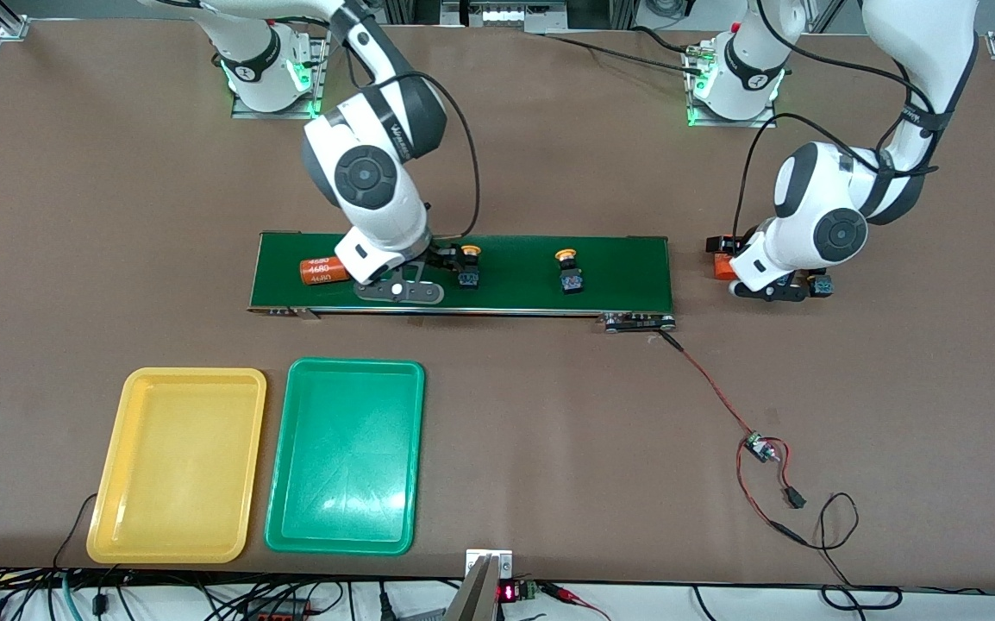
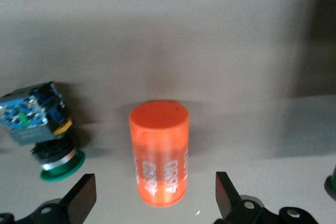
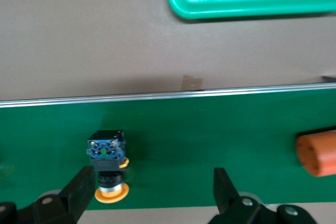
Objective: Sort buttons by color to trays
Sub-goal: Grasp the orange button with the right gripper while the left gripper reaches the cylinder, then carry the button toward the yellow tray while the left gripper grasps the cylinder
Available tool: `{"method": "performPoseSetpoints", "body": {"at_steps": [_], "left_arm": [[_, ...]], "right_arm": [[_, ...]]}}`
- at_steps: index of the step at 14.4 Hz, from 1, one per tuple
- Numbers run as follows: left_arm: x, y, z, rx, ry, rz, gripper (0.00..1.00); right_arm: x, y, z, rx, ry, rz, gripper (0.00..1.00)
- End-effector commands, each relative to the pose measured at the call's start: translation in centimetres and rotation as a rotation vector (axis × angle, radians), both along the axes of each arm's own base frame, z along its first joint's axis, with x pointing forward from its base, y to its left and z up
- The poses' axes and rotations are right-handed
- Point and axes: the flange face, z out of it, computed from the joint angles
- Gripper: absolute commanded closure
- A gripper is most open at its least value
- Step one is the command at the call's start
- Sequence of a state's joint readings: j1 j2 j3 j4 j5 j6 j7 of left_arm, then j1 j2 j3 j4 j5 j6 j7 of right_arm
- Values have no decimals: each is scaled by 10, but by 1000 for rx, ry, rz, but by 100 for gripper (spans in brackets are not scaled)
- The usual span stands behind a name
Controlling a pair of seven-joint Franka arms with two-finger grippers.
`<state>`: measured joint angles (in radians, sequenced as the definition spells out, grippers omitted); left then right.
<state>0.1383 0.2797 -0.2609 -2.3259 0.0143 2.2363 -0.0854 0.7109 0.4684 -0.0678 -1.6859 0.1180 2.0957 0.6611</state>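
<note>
Two yellow-capped buttons (image 1: 469,263) (image 1: 568,272) lie on the dark-green belt (image 1: 618,276). My right gripper (image 1: 433,263) hangs open low over the belt. In the right wrist view the first yellow-capped button (image 3: 107,166) lies just inside one finger (image 3: 79,190) of the right gripper (image 3: 152,182). My left gripper (image 1: 778,280) is open, low over the bare table off the belt's end. There the left gripper (image 2: 155,187) straddles an orange 4680 cylinder (image 2: 158,153), with a green-capped button (image 2: 44,129) beside it. The yellow tray (image 1: 177,466) and green tray (image 1: 347,457) sit nearer the front camera.
Another orange 4680 cylinder (image 1: 325,270) lies on the belt toward the right arm's end. A red-and-black cable runs from the belt's motor (image 1: 635,322) to a small circuit board (image 1: 756,447) on the table.
</note>
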Motion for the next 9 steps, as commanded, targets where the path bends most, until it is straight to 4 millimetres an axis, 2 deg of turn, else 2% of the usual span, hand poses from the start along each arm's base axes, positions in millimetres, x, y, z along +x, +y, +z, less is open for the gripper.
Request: {"method": "performPoseSetpoints", "body": {"at_steps": [1,4,6,7,9], "left_arm": [[-1,-8,-19,-32,2,-21,5],[-4,-9,-25,-53,15,-70,50],[-1,-9,-17,-51,9,-72,73],[3,-9,-5,-46,2,-73,82],[30,-12,28,-43,-7,-76,85]], "right_arm": [[-4,12,-20,-10,4,9,0],[-10,20,-27,-13,10,27,0],[-11,22,-30,-20,15,37,0],[-12,22,-34,-23,19,43,0],[-14,23,-42,-33,25,47,0]]}}
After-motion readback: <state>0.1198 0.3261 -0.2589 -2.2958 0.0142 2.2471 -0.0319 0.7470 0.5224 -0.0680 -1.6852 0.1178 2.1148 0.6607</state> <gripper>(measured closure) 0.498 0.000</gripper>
